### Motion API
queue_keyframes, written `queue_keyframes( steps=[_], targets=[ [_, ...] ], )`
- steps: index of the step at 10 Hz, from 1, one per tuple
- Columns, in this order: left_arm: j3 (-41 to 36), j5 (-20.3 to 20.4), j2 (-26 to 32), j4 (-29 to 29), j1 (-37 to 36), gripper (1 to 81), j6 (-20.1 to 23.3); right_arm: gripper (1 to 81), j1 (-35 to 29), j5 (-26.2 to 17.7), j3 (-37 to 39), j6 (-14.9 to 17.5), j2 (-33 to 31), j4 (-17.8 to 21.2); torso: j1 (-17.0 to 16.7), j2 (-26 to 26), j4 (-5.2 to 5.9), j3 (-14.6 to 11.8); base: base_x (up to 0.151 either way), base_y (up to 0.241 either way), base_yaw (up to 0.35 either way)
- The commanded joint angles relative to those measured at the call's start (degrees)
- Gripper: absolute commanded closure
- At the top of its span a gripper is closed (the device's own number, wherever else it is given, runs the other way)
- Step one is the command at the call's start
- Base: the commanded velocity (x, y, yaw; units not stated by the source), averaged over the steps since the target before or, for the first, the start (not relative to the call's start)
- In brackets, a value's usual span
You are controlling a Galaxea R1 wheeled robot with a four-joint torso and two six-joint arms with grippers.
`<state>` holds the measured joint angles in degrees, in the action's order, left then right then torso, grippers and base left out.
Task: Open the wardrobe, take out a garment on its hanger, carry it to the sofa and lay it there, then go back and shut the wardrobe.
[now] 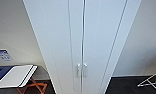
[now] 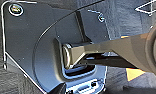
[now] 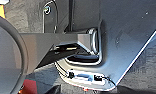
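Note:
The tall white wardrobe stands straight ahead in the head view, rising the full height of the picture. Both of its panelled doors are shut, meeting at a thin seam down the middle. Two small vertical white handles sit side by side low on the doors, one on each side of the seam. The garment, its hanger and the sofa are hidden or out of view.
A folding stand with a white top and orange crossed legs stands low at the left of the wardrobe. A white wire rack reaches in at the lower right. The floor is dark and the walls are pale.

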<state>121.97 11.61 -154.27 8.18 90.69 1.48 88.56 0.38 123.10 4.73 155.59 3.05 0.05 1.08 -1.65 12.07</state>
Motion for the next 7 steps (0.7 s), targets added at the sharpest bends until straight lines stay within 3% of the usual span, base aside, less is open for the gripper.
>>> queue_keyframes(
  steps=[1,7],
  targets=[
    [-1.1,-3.2,0.8,0.4,-0.5,1.0,0.3,1.0,-1.1,-4.1,-0.9,0.2,-0.7,0.0,0.0,0.0,0.0,0.0,0.087,0.0,0.0],
    [-1.1,-3.2,0.7,0.4,-0.5,1.0,0.3,1.0,-1.1,-4.1,-0.9,0.2,-0.7,0.0,0.0,0.0,0.0,0.0,0.083,0.0,0.0]
  ],
)
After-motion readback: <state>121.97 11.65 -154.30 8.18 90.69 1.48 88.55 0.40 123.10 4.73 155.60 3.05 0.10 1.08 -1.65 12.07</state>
